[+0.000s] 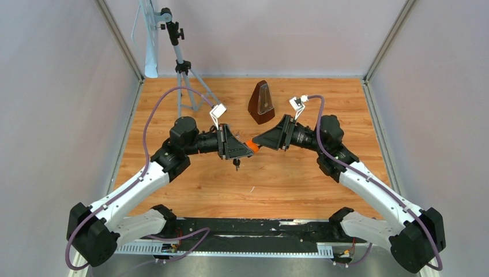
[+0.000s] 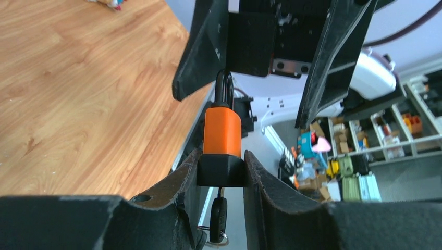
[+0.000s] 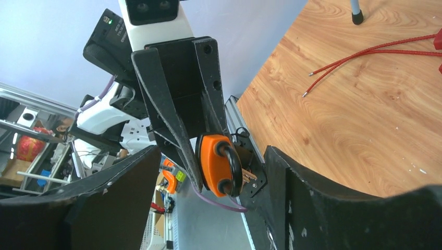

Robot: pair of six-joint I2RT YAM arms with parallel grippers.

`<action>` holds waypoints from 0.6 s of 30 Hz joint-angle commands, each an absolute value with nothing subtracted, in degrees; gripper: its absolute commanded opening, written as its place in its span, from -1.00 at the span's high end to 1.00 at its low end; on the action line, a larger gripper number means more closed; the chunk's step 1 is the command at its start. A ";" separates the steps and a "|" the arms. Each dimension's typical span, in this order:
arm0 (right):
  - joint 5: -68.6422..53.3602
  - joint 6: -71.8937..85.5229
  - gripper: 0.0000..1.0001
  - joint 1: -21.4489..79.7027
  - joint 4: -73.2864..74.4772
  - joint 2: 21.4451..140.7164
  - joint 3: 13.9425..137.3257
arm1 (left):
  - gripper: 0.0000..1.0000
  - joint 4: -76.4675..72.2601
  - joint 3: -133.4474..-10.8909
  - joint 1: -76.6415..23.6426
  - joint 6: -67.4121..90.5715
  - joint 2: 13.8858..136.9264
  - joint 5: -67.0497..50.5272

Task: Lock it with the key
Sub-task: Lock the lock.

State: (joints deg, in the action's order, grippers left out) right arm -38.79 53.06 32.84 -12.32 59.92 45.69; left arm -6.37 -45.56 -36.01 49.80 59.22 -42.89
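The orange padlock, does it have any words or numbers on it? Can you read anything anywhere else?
On the orange padlock: no words or numbers show.
On the black box on the left arm: tiny white print, too blurred to read.
On the metronome: scale marks too small to read.
Nothing else can be read.
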 commanded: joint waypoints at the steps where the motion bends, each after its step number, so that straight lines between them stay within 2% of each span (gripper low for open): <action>1: -36.35 56.53 -0.42 34.00 -21.04 60.37 44.33 | 1.00 -17.63 -45.35 -36.02 56.08 57.40 -38.75; 9: -29.63 61.19 0.03 36.99 -29.92 62.45 42.07 | 1.00 -24.75 -41.46 -36.04 62.18 54.28 -31.85; 13: -25.57 61.59 0.22 38.01 -28.61 62.10 42.82 | 1.00 -28.75 -39.90 -36.12 64.78 54.06 -31.31; 18: -24.43 62.06 0.33 38.36 -28.65 62.77 42.74 | 1.00 -30.45 -39.32 -36.16 65.51 54.47 -31.12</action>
